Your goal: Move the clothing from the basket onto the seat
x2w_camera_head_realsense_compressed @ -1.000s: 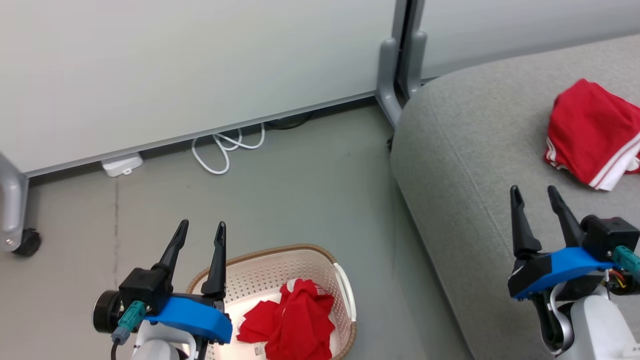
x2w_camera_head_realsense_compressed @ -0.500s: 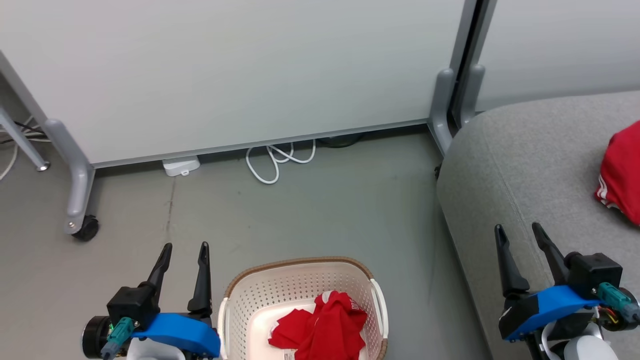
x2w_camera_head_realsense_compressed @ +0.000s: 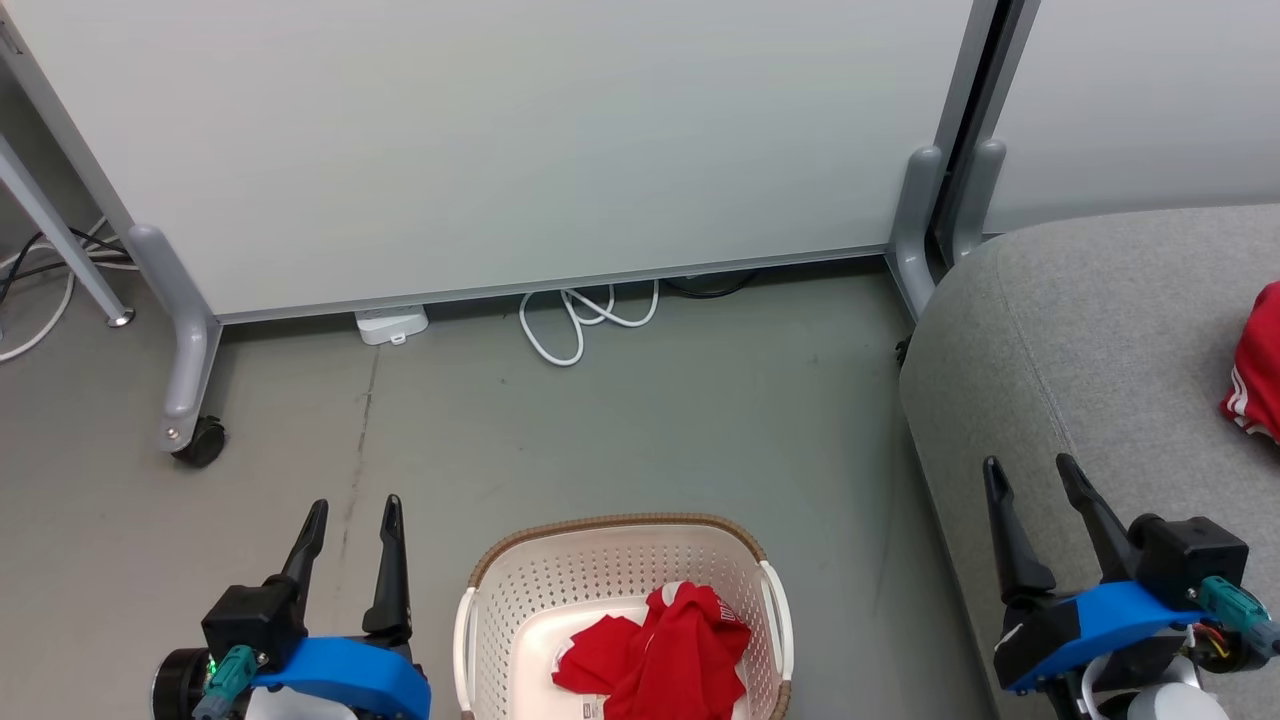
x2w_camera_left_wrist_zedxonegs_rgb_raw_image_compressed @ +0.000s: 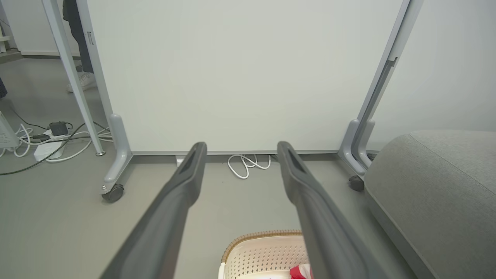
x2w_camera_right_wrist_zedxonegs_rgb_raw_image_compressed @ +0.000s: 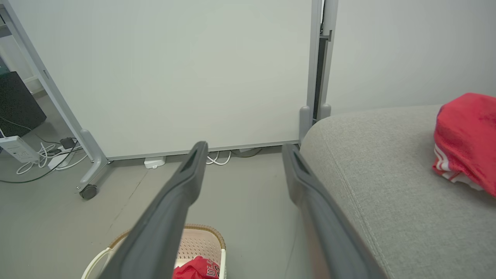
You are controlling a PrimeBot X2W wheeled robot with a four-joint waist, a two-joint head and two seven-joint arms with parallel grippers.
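A crumpled red garment (x2w_camera_head_realsense_compressed: 655, 655) lies inside the cream perforated basket (x2w_camera_head_realsense_compressed: 520, 590) with the brown woven rim, on the floor at the bottom centre. My left gripper (x2w_camera_head_realsense_compressed: 354, 508) hangs open and empty just left of the basket. My right gripper (x2w_camera_head_realsense_compressed: 1030, 470) is open and empty over the front edge of the grey seat (x2w_camera_head_realsense_compressed: 1090, 340). A second red garment with white stripes (x2w_camera_head_realsense_compressed: 1258, 375) rests on the seat at the far right, also clear in the right wrist view (x2w_camera_right_wrist_zedxonegs_rgb_raw_image_compressed: 465, 139). The basket rim (x2w_camera_left_wrist_zedxonegs_rgb_raw_image_compressed: 263, 234) and a scrap of red (x2w_camera_left_wrist_zedxonegs_rgb_raw_image_compressed: 300, 271) show in the left wrist view.
A white partition panel on grey wheeled legs (x2w_camera_head_realsense_compressed: 185, 350) stands behind the basket. A coiled white cable (x2w_camera_head_realsense_compressed: 580, 315) and a white adapter (x2w_camera_head_realsense_compressed: 392, 323) lie at its foot. More cables and a power strip (x2w_camera_left_wrist_zedxonegs_rgb_raw_image_compressed: 46, 149) lie at the far left. Bare grey floor (x2w_camera_head_realsense_compressed: 650, 430) spreads ahead of the basket.
The whole head view has shifted leftward, so the camera turned: basket and seat slid right in the picture. Both grippers stay open and empty; the garments lie as before.
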